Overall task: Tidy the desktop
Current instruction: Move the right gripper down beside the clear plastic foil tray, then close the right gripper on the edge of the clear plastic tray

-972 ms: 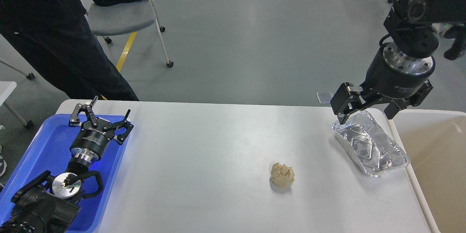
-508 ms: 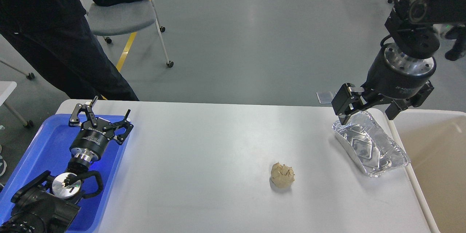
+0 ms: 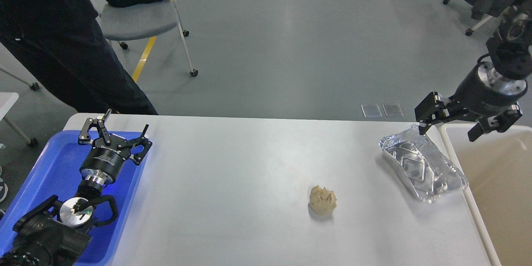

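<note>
The left tool (image 3: 115,134) hovers over the far end of the blue tray (image 3: 50,166), which sits at the left end of the counter (image 3: 232,166), the wide white surface that fills the middle of the view; its fingers are spread and hold nothing. Taking the foil container (image 3: 422,165) as landmark: the crumpled brown paper ball (image 3: 322,200) lies on the counter to its left and a little nearer the robot, well apart from it. The foil container itself lies near the counter's right edge, its long axis running diagonally from far-left to near-right. The right tool (image 3: 448,124) hangs just beyond the container's far end, shifted right toward the beige bin (image 3: 498,183), which stands just right of the container past the counter's edge. Its fingers are spread and empty, clear of the foil. In my judgement the right arm is plainly the nearer one to both loose items; the container lies toward the robot and slightly left of that tool, so a grasp would want the fingers set across the short axis
</note>
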You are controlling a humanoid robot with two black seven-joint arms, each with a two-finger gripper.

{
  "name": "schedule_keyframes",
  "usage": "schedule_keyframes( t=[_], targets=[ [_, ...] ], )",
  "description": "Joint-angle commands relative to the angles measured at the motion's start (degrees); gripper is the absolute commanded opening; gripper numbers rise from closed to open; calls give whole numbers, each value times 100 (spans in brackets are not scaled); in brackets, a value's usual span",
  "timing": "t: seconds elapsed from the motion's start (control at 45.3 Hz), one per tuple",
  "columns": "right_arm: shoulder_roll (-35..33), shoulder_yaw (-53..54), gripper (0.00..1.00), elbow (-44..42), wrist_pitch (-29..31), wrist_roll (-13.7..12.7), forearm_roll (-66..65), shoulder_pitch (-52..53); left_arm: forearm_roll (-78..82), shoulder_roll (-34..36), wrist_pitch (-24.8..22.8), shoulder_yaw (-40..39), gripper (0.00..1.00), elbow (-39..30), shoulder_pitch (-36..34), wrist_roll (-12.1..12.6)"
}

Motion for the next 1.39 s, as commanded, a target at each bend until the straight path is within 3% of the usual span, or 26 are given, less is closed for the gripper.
schedule_keyframes(
  t=[0.0,0.133,0.287,0.486,0.751,1.369],
  targets=[
    [-956,711,100,-1103,0,-139,-556,-1452,0,1,0,-1,100,1,0,0],
    [-1467,1626,100,-1508,-9,-157,-1261,-2551,0,1,0,-1,100,1,0,0],
    [-1494,1855,100,-1851,-597,-166,-1270,-3308,0,1,0,-1,100,1,0,0],
    [-1099,1925,100,-2290,-1651,-227,-1147,-4020,0,1,0,-1,100,1,0,0],
    [-448,2101,100,-2993,-2504,-403,-479,-4741,0,1,0,-1,100,1,0,0],
    [431,3077,100,-3969,-2944,-807,-356,-5822,9,-8,0,-1,100,1,0,0]
  ],
)
